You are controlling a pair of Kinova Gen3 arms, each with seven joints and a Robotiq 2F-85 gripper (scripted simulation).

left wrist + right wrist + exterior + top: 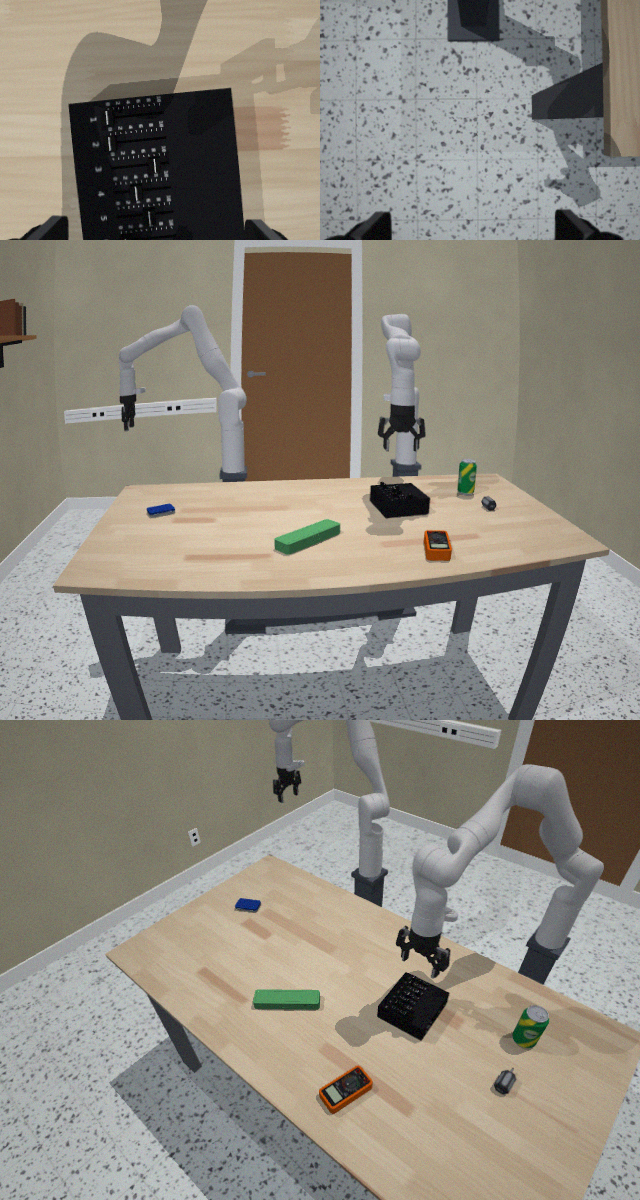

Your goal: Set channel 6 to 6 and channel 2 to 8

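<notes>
The black lighting desk (433,1009) (405,506) (210,170) lies on the table, turned sideways in the left wrist view. There the channel 1 knob (106,118) and channel 2 knob (110,144) stand at 0, the channel 3 knob (154,166) near 8, the channel 4 knob (136,194) near 4 and the channel 5 knob (149,218) near 6. Channel 6 is mostly cut off by the bottom edge; the master is out of view. My left gripper (419,965) (401,447) is open above the desk. My right gripper (288,796) (127,427) is open, high beyond the table's end.
On the table (289,942) (232,570) are a green block (286,999) (308,536), an orange multimeter (345,1087) (437,545), a green can (530,1027) (467,477), a small grey motor (505,1081) (488,503) and a blue box (248,904) (160,509).
</notes>
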